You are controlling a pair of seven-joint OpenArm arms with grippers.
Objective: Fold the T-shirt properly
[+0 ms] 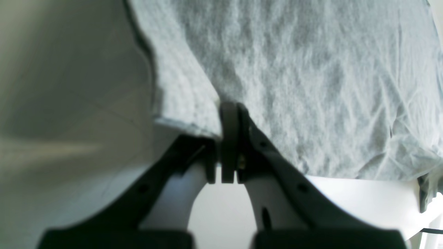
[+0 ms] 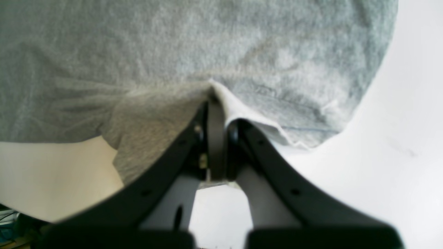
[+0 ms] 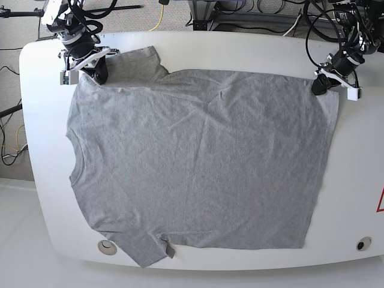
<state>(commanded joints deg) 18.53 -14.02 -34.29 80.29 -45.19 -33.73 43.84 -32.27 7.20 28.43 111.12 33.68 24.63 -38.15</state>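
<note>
The heather-grey T-shirt (image 3: pixel 198 162) lies spread flat, plain side up, on the white table (image 3: pixel 42 198), neck to the left and hem to the right. My right gripper (image 3: pixel 98 76) is at the far left, shut on the shirt's far shoulder next to the far sleeve. In the right wrist view the gripper (image 2: pixel 213 100) pinches a raised fold of the T-shirt (image 2: pixel 173 52). My left gripper (image 3: pixel 318 88) is at the far right, shut on the hem's far corner. In the left wrist view the gripper (image 1: pixel 229 110) clamps the edge of the T-shirt (image 1: pixel 311 69).
A round fitting (image 3: pixel 107 246) sits in the table's near left corner and another round fitting (image 3: pixel 360 243) at the near right. Cables (image 3: pixel 12 138) hang off the left edge and run behind the far edge. The near sleeve (image 3: pixel 141 252) reaches the front edge.
</note>
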